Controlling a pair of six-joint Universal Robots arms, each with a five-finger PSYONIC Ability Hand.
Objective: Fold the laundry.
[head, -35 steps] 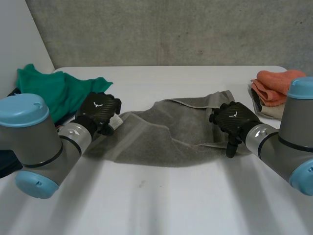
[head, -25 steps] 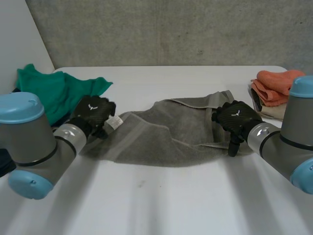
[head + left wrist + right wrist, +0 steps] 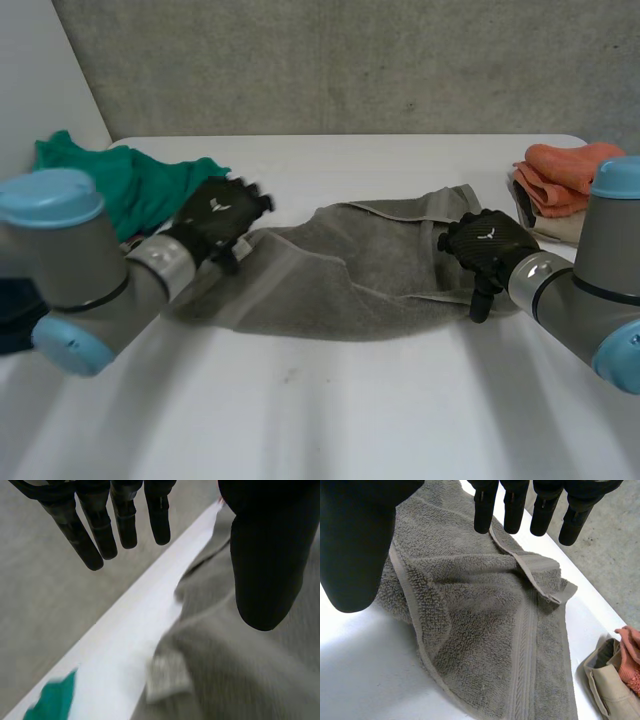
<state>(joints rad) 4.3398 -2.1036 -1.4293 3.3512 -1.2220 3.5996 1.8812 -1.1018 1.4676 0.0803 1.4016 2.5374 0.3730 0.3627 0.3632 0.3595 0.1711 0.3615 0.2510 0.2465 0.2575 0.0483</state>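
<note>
At the far left I see a green cloth (image 3: 120, 185) heaped on the white table (image 3: 330, 400), not yet folded. My left hand (image 3: 215, 215) hovers over the left end of the grey towel (image 3: 340, 275), near its label (image 3: 167, 677). Its fingers (image 3: 100, 530) are straight and spread, thumb apart, holding nothing. The towel lies rumpled across the middle of the table with one far edge flopped over, so I judge no clean fold made yet; it wants flattening first. My right hand (image 3: 485, 245) hangs over the towel's right end, palm down, fingers straight and relaxed, gripping nothing. Beyond it, an orange cloth (image 3: 560, 170) sits folded on a beige one (image 3: 545, 228), seemingly finished.
</note>
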